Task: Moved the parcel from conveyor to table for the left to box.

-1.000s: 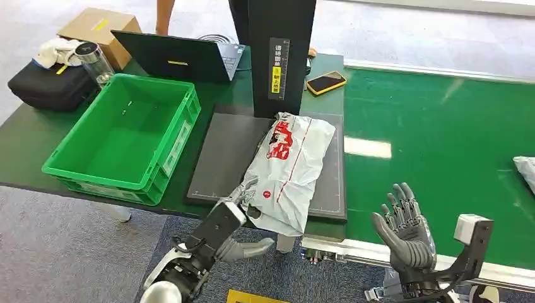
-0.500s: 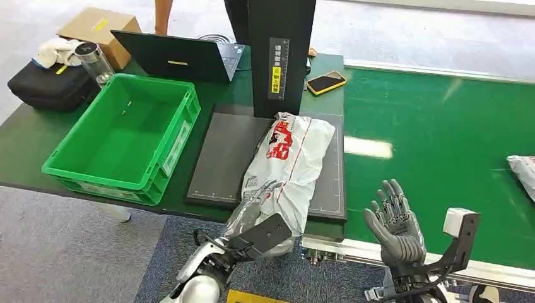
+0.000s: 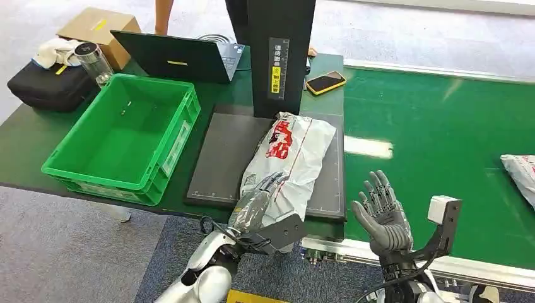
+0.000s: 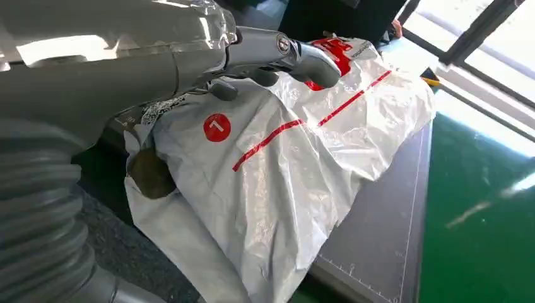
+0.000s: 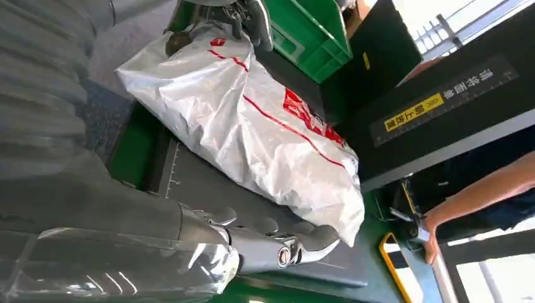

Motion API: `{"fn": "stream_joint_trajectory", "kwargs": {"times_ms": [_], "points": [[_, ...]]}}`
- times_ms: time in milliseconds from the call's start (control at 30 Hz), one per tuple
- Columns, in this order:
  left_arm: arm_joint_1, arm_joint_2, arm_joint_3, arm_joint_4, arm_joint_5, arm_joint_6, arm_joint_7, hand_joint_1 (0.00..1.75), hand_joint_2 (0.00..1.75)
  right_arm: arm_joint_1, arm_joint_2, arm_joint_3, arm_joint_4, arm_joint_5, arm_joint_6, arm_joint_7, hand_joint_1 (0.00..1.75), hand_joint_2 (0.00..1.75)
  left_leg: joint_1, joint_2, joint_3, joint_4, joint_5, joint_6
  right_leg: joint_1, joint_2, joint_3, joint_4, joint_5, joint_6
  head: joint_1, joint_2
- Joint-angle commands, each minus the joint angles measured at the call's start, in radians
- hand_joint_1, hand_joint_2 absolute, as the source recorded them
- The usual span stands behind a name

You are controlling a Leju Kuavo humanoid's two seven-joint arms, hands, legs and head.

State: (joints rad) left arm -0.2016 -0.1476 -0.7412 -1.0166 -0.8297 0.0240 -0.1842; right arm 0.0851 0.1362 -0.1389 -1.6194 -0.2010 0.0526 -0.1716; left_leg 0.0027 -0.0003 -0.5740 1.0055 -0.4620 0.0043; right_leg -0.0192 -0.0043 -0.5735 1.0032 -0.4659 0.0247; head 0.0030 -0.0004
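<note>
Parcel (image 3: 288,169) is off the conveyor (image 3: 435,145) and lying on the dark mat (image 3: 221,158) on the table (image 3: 25,139) — my transfer looks done; boxing is what's left. My left hand (image 3: 255,203) rests on the parcel's near end, fingers lying over the plastic; cannot tell if they've closed on it. My right hand (image 3: 382,214) is clear of it, off to the side over the conveyor edge, fingers spread, holding nothing. Parcel's near end overhangs the table edge just under my left hand — slip risk if I tug toward me. Green crate (image 3: 123,136) sits outboard of my left hand, near the mat, open-topped; path across the mat looks free. Black post (image 3: 281,50) stands at the parcel's far end, touching or nearly; avoid pushing forward. Second parcel (image 3: 520,170) further out on the conveyor, well apart from my right hand.
</note>
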Motion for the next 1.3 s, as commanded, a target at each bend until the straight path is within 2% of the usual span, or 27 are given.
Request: {"fn": "stream_joint_trajectory", "kwargs": {"times_ms": [33, 367, 700, 867, 967, 1167, 1300], "points": [[-0.069, 0.044, -0.037, -0.015, 0.027, -0.002, -0.001, 0.00, 1.75, -0.029, -0.032, 0.016, 0.080, -0.012, -0.005, -0.007, 0.00, 1.75, 0.001, 0.000, 0.003, -0.001, 0.000, -0.001, 0.001, 0.000, 0.003, -0.002, 0.000, -0.002, 0.000, 0.000], [-0.046, 0.063, -0.042, -0.110, 0.218, -0.149, -0.041, 0.00, 1.75, -0.020, -0.046, 0.026, 0.078, -0.025, -0.008, -0.006, 0.00, 1.75, 0.001, 0.001, 0.002, -0.001, 0.000, -0.001, 0.001, 0.001, 0.002, -0.002, 0.000, -0.001, 0.000, 0.000], [-0.063, 0.072, -0.060, -0.126, 0.225, -0.142, -0.034, 0.00, 1.75, -0.003, -0.043, 0.025, 0.056, -0.028, -0.014, -0.005, 0.00, 1.75, 0.001, 0.000, 0.002, -0.001, 0.000, -0.001, 0.001, 0.000, 0.002, -0.002, 0.000, -0.001, 0.000, 0.000], [-0.097, 0.048, -0.086, -0.021, 0.227, -0.140, -0.016, 0.00, 1.75, -0.003, -0.038, 0.025, 0.050, -0.027, -0.018, 0.000, 0.00, 1.75, 0.001, -0.001, 0.003, -0.002, 0.000, -0.001, 0.001, 0.000, 0.004, -0.002, 0.000, -0.002, 0.000, 0.000], [-0.124, 0.025, -0.097, 0.063, 0.194, -0.085, -0.020, 0.00, 1.75, -0.005, -0.035, 0.026, 0.052, -0.027, -0.020, 0.003, 0.00, 1.75, 0.001, -0.001, 0.005, -0.003, 0.000, -0.001, 0.001, 0.000, 0.005, -0.003, 0.000, -0.002, 0.000, 0.000], [-0.146, 0.019, -0.096, 0.075, 0.144, -0.031, -0.001, 0.00, 1.75, 0.005, -0.040, 0.025, 0.046, -0.026, -0.019, 0.002, 0.00, 1.75, 0.001, -0.002, 0.004, -0.002, 0.000, -0.001, 0.001, -0.001, 0.004, -0.002, 0.000, -0.002, 0.000, 0.000], [-0.156, -0.004, -0.132, 0.159, 0.076, -0.011, 0.003, 0.00, 1.75, -0.014, -0.050, 0.043, 0.065, -0.027, -0.019, 0.002, 0.00, 1.75, 0.000, -0.001, 0.002, -0.001, 0.000, 0.000, 0.000, -0.001, 0.003, -0.002, 0.000, -0.001, 0.000, 0.000]]}}
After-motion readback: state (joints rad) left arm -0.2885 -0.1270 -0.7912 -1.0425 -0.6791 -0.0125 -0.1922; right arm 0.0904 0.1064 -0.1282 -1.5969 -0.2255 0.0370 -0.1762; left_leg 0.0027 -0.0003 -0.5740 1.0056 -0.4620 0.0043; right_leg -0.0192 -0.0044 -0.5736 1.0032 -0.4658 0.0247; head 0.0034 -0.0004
